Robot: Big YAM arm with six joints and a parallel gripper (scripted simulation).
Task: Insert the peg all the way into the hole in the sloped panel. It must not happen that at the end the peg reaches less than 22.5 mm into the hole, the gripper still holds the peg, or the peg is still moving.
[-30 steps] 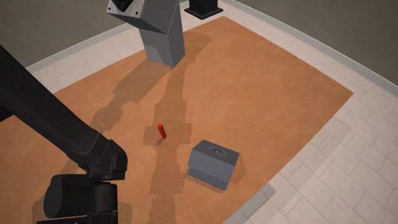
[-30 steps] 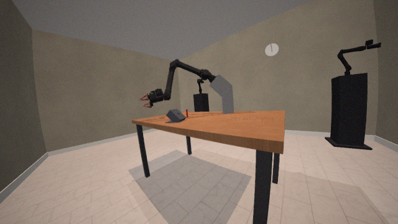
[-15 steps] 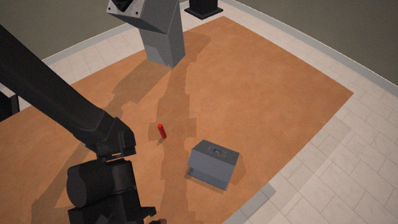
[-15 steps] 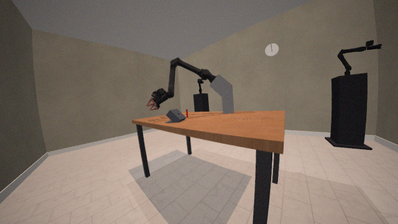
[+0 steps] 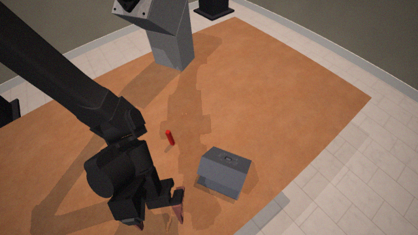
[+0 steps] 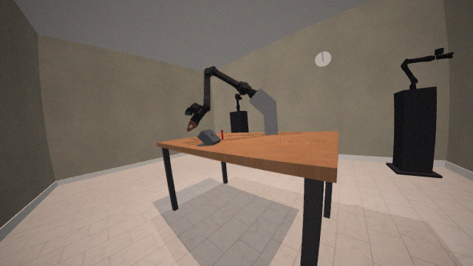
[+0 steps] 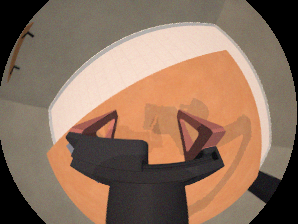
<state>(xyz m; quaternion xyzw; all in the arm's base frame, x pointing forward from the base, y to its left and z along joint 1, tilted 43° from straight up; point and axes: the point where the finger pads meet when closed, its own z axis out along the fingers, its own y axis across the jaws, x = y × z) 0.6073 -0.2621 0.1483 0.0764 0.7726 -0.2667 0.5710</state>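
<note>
The table (image 6: pixel 281 155) looks like matt wood, the grey sloped panel (image 5: pixel 225 168) possibly matt plastic, the red peg (image 5: pixel 170 137) smooth.

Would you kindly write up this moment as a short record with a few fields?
peg: red peg, upright on the table, untouched
block: grey block with sloped panel, beside the peg, apart from it
hole: hole in the panel, nothing in it
gripper: gripper open, holds nothing, above the table near the block

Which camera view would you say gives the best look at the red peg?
The top view: the peg stands upright, unobstructed, apart from the sloped panel. The exterior view shows it as a tiny red sliver. The wrist view misses it.
</note>
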